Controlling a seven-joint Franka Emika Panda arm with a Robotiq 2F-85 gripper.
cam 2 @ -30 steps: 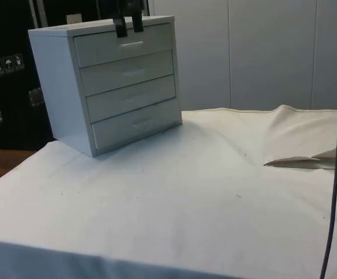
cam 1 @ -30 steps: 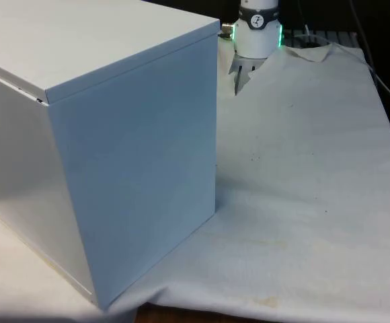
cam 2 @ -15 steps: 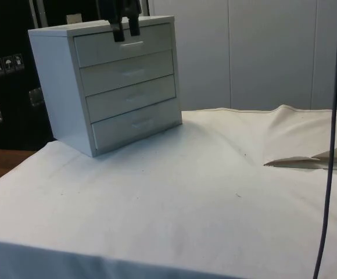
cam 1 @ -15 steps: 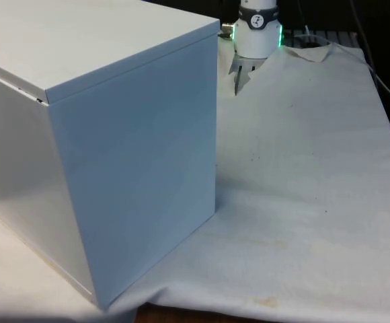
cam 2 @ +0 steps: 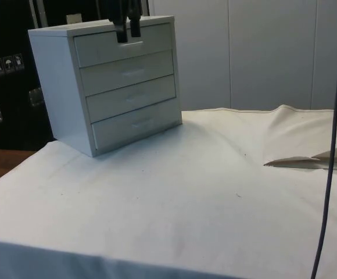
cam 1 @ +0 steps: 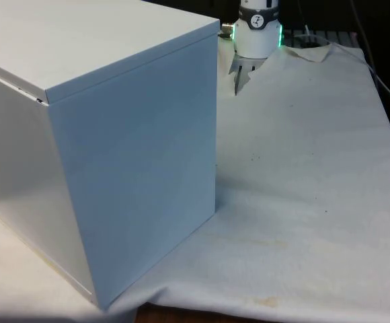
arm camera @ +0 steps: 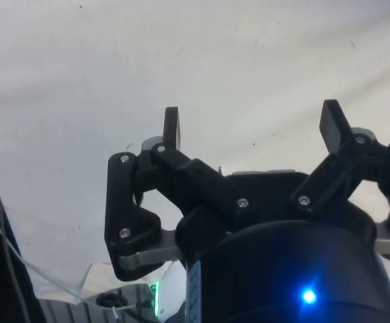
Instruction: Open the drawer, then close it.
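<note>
A white chest of drawers (cam 2: 107,87) stands on the cloth, its four drawers all shut. It turns its plain back and side (cam 1: 114,155) to the front view. The top drawer (cam 2: 125,45) has a small pale handle (cam 2: 132,43). My gripper (cam 2: 128,36) hangs over the open cloth, away from the chest, its black fingers (cam 2: 122,34) pointing down. In the wrist view the gripper (arm camera: 252,128) is open, with nothing between its fingertips (arm camera: 171,128) and white cloth beyond them.
A raised fold of the cloth (cam 2: 308,161) lies at the side view's right, and a dark cable (cam 2: 331,145) hangs in front of it. A wide stretch of flat cloth (cam 2: 174,197) lies before the drawers. The cloth's near edge (cam 1: 249,306) runs along the front view's bottom.
In the side view the gripper has come down a little. The drawers have not moved.
</note>
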